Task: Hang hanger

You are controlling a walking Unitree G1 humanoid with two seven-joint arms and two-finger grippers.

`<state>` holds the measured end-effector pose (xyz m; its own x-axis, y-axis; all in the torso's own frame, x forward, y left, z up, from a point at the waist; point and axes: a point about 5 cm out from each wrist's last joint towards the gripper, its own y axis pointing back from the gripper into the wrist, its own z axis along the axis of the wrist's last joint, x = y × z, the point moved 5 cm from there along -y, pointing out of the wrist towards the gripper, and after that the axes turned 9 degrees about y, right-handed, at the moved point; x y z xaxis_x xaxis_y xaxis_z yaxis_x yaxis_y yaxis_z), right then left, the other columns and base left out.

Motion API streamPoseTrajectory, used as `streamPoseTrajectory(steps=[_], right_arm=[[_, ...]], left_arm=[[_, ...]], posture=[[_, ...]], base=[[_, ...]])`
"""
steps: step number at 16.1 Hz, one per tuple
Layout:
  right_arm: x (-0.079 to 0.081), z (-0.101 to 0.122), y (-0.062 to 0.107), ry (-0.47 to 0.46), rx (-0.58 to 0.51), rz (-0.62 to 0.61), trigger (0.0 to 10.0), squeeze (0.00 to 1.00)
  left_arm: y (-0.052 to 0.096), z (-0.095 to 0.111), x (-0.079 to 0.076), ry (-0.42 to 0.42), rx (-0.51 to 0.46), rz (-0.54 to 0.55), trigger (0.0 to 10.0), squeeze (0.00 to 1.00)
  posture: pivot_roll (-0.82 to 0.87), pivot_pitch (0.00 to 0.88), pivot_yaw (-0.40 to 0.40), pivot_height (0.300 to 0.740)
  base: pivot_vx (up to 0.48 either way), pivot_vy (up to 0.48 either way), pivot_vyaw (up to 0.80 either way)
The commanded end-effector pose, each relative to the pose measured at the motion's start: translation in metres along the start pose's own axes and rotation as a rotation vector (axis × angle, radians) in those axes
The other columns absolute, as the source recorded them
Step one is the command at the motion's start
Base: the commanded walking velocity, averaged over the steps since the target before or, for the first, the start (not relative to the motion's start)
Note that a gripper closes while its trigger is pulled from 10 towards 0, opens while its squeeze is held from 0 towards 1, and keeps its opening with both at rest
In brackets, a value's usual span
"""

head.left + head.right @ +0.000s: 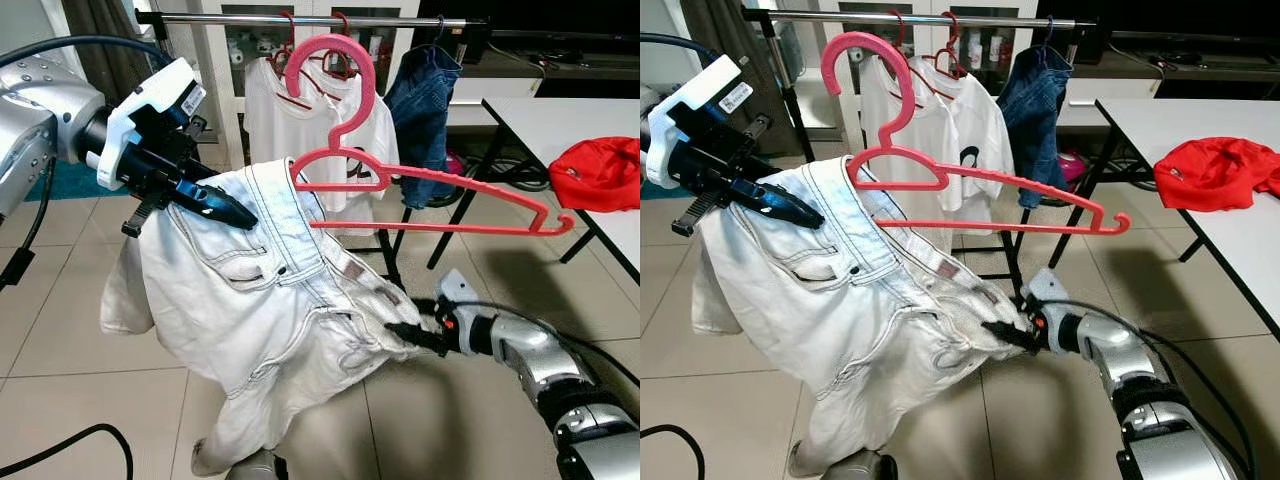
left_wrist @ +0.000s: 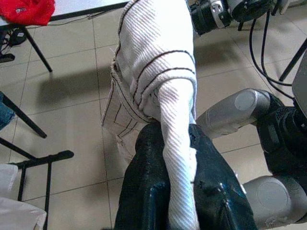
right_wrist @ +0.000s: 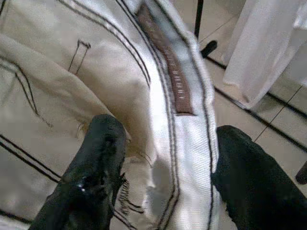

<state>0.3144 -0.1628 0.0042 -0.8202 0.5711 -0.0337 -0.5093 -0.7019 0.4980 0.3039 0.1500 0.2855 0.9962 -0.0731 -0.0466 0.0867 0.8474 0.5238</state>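
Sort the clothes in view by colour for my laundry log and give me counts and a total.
White: 3, the jeans held by the left gripper, and the two T-shirts on the rail
Blue: 1, the denim garment on the rail
Red: 1, the cloth on the table
Total: 5
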Motion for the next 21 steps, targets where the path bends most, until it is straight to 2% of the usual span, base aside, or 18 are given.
streamPoseTrajectory(steps=[1,5,15,17,19,21], right_arm=[[0.002,-0.007,0.003,-0.043,0.01,0.009,0.0,0.0],[0.005,-0.012,0.005,-0.075,0.012,0.029,0.0,0.0],[0.006,-0.009,0.004,-0.118,-0.029,0.037,0.0,0.0],[0.001,-0.003,0.005,-0.168,-0.077,0.006,0.0,0.0],[-0.013,0.005,0.011,-0.224,-0.143,-0.07,0.0,0.0],[-0.02,0.011,0.015,-0.235,-0.184,-0.103,0.0,0.0]], left_arm=[[0.007,0.02,-0.004,-0.069,-0.021,0.006,0.0,0.0],[0.008,0.021,-0.004,-0.07,-0.02,0.01,0.0,0.0],[0.013,0.012,-0.003,-0.055,-0.019,0.037,0.0,0.0],[0.016,0.009,-0.001,-0.056,-0.016,0.056,0.0,0.0],[0.021,0.001,0.005,-0.059,-0.002,0.102,0.0,0.0],[0.024,-0.005,0.007,-0.056,0.018,0.124,0.0,0.0]], posture=[[0.08,0.0,0.021,0.74],[0.08,0.0,0.02,0.74],[0.08,0.0,0.013,0.74],[0.07,0.0,0.012,0.74],[0.07,0.0,0.007,0.74],[0.07,0.0,0.007,0.74]], base=[[0.0,0.0,0.0],[0.0,0.0,0.0],[0.0,0.0,0.0],[0.0,0.0,0.0],[0.0,0.0,0.0],[0.0,0.0,0.0]])
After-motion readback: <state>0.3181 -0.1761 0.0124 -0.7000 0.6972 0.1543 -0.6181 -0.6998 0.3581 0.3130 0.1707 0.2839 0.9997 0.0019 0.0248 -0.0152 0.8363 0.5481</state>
